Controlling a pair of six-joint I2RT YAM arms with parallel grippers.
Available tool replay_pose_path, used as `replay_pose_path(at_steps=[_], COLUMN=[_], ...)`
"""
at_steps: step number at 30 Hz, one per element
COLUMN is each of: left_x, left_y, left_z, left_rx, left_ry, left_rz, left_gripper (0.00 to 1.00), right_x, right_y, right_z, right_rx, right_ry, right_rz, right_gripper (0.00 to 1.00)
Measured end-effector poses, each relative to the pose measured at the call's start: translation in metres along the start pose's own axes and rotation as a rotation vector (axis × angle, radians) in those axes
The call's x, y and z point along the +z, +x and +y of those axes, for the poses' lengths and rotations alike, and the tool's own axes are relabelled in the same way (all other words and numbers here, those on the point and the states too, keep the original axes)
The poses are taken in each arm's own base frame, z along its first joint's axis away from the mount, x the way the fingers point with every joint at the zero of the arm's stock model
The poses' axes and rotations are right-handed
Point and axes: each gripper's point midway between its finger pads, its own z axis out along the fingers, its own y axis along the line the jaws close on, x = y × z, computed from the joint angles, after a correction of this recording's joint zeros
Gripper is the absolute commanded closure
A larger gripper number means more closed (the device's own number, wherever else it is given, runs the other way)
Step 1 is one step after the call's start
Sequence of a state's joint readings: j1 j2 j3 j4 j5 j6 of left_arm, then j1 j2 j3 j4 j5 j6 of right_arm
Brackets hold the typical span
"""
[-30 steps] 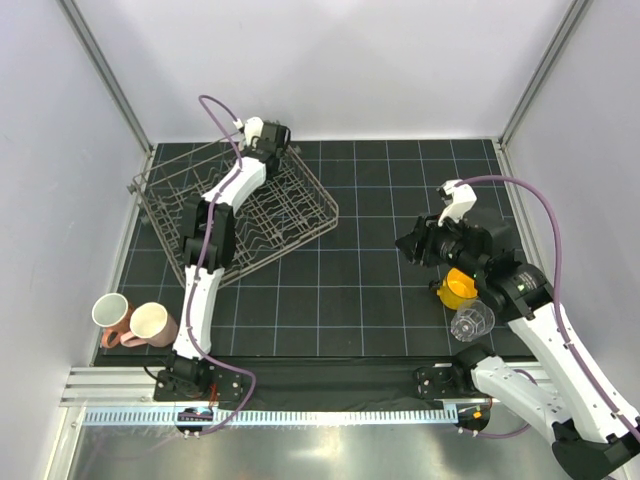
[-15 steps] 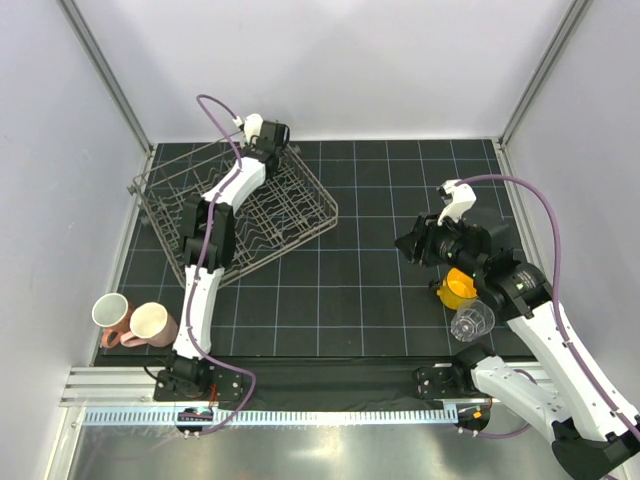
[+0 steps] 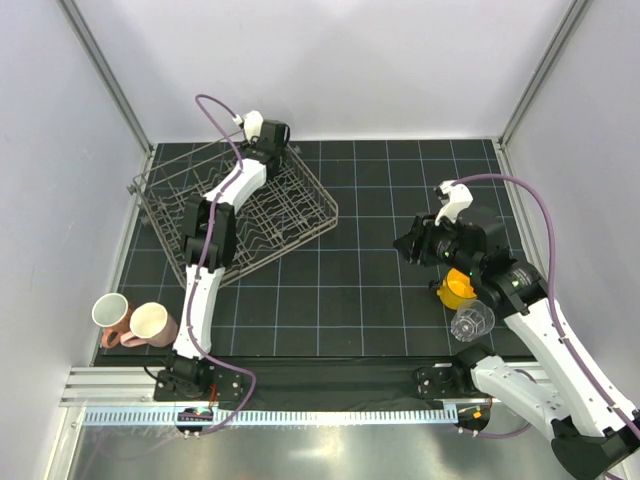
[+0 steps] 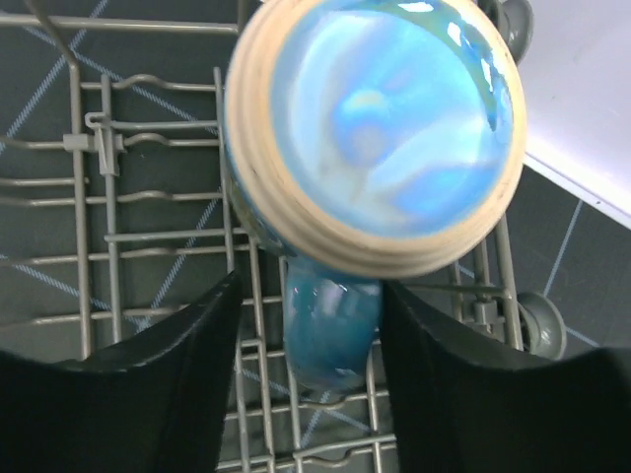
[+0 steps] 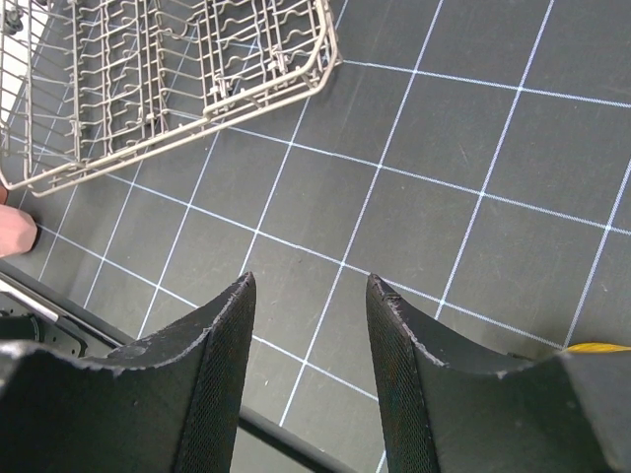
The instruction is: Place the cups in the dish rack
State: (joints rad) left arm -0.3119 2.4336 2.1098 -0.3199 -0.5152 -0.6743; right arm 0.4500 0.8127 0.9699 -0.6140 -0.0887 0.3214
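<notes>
White walls (image 3: pixel 330 70) enclose the black gridded mat (image 3: pixel 350 290), where left hand (image 4: pixel 311 296) opens around the blue mug's handle and right hand (image 5: pixel 311 286) gapes empty.

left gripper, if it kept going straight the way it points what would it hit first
The blue mug: its handle lies between the open jaws of the left gripper, with dish rack wires behind it. Depth is hard to judge.

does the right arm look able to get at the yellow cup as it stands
Probably yes, with a pull back: the right gripper is open and empty, but the yellow cup sits partly under that arm's own wrist, beside the clear tumbler.
</notes>
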Motion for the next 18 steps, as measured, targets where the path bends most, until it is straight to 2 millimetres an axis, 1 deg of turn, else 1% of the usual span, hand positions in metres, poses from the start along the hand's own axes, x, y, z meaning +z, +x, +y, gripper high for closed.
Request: replay_pose_path(at_steps=[1,3,6,9,10,11,13,14,15,16,18], left_x=[0.001,0.001,-0.001,-0.012,-0.019,-0.026,-0.048,-0.06,-0.075,-0.091,-0.124], left_y=[0.0,0.001,0.007,0.009,0.006,0.004,-0.004,-0.011,-0.017,-0.025,-0.04], left_z=[0.001,0.003,0.009,0.018,0.02,0.022,0.029,0.03,0.032,0.034,0.038], left_rx=[-0.002,-0.004,0.003,0.012,0.012,0.011,-0.001,-0.014,-0.024,-0.044,-0.08], left_ry=[-0.003,-0.006,-0.015,-0.025,-0.025,-0.02,-0.012,0.001,0.013,0.032,0.076], left_rz=[-0.005,-0.007,0.006,0.025,0.029,0.031,0.038,0.036,0.036,0.032,0.03], left_gripper=[0.36,0.31,0.27,0.23,0.23,0.23,0.23,0.23,0.23,0.23,0.22], right_x=[0.001,0.001,0.003,0.009,0.011,0.013,0.015,0.015,0.015,0.014,0.013], right_y=[0.001,0.001,0.003,0.009,0.012,0.015,0.024,0.028,0.032,0.036,0.043], right_z=[0.0,0.0,-0.001,-0.003,-0.004,-0.006,-0.011,-0.016,-0.021,-0.027,-0.038], right_rx=[0.001,0.002,0.004,0.006,0.007,0.009,0.017,0.025,0.038,0.044,0.057], right_ry=[0.001,0.001,0.002,0.015,0.022,0.031,0.058,0.084,0.117,0.151,0.216], right_rz=[0.003,0.005,0.019,0.065,0.085,0.106,0.144,0.162,0.176,0.189,0.214], right_gripper=[0.49,0.49,0.48,0.42,0.4,0.34,0.23,0.08,0.02,0.0,0.0])
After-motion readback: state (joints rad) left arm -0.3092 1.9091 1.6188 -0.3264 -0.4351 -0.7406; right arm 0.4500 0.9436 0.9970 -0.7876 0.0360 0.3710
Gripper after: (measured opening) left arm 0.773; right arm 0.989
